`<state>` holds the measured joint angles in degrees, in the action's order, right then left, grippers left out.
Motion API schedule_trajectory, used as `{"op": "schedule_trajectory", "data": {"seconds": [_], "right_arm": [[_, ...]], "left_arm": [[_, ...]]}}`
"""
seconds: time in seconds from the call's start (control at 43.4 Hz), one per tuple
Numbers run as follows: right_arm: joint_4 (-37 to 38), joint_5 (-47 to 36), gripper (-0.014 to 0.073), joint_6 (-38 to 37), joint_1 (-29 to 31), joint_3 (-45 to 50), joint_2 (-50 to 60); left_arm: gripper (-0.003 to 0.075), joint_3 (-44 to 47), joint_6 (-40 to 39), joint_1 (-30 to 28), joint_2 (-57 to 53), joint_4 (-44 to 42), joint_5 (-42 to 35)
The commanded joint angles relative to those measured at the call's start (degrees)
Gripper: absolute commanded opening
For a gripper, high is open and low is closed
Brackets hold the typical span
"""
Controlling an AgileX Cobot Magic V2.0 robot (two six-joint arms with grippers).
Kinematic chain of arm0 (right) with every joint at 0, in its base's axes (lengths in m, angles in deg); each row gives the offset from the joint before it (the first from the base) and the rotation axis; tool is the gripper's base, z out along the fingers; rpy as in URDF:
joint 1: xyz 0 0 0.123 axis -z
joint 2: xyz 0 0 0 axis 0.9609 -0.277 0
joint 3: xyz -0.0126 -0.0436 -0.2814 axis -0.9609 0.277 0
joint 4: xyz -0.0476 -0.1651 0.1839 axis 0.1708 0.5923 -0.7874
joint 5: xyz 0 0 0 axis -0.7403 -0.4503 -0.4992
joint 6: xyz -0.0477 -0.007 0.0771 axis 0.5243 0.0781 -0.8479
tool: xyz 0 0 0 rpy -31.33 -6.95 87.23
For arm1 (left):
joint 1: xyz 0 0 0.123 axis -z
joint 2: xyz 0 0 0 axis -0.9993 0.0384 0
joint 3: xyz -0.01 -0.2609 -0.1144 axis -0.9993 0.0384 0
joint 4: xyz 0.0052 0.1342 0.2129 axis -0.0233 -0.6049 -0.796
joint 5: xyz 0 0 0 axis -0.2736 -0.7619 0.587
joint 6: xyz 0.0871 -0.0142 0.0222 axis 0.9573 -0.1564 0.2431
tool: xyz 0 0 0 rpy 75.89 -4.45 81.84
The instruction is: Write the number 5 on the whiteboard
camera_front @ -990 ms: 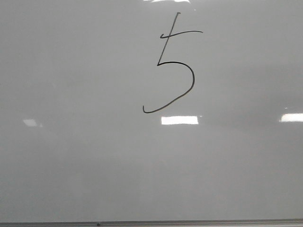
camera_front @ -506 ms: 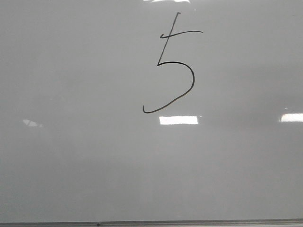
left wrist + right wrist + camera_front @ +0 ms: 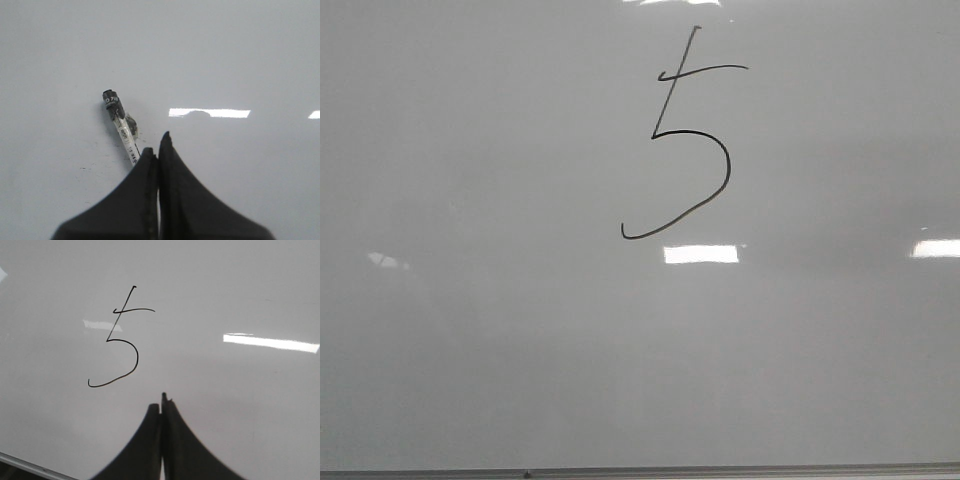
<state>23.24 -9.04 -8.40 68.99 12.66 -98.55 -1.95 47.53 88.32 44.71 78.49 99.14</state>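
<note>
Where the front view looks across the whiteboard [image 3: 470,350], the number 5 [image 3: 682,140] stands finished in thin black ink, high on the board and a little right of the middle. Its slanted stem crosses the short top bar, and the wide curve swings round to the right and ends in a tail low on the left. A bright rectangular glare patch [image 3: 701,254] lies just under the digit, apart from the ink, and a thin metal edge strip [image 3: 720,470] runs along the board's near edge.

In the right wrist view the digit [image 3: 120,340] shows again on the board [image 3: 240,285], beyond the right gripper [image 3: 162,402], whose dark fingers [image 3: 145,440] are pressed together with nothing between them.

The left gripper [image 3: 158,145] likewise has its fingers [image 3: 185,195] closed tip to tip and empty. A marker [image 3: 120,125] with a black end and a white labelled barrel lies flat on the board [image 3: 240,50] just beyond the fingertips, its near end hidden behind them.
</note>
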Motion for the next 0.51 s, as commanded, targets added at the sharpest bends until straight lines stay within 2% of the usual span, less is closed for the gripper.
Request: {"op": "schedule_trajectory", "data": {"seconds": [0.0, 0.092, 0.253, 0.391, 0.483], "right_arm": [[-1.1, -4.4, -0.0060, -0.1, 0.4, -1.3, -0.5], [-1.1, -4.4, -0.0060, -0.1, 0.4, -1.3, -0.5], [-1.1, -4.4, -0.0060, -0.1, 0.4, -1.3, -0.5], [-1.1, -4.4, -0.0060, -0.1, 0.4, -1.3, -0.5], [-1.1, -4.4, -0.0060, -0.1, 0.4, -1.3, -0.5]], "left_arm": [[-0.0020, -1.5, 0.1, 0.3, 0.4, 0.6, -4.0], [-0.0020, -0.9, 0.6, 0.3, 0.4, -0.1, -4.8], [-0.0020, 2.7, 7.6, 0.2, -2.9, 3.4, -7.6], [-0.0020, 7.6, 7.6, 0.0, -8.0, 3.3, -9.4], [-0.0020, 11.7, 7.6, -2.2, -11.7, 3.1, -10.0]]}}
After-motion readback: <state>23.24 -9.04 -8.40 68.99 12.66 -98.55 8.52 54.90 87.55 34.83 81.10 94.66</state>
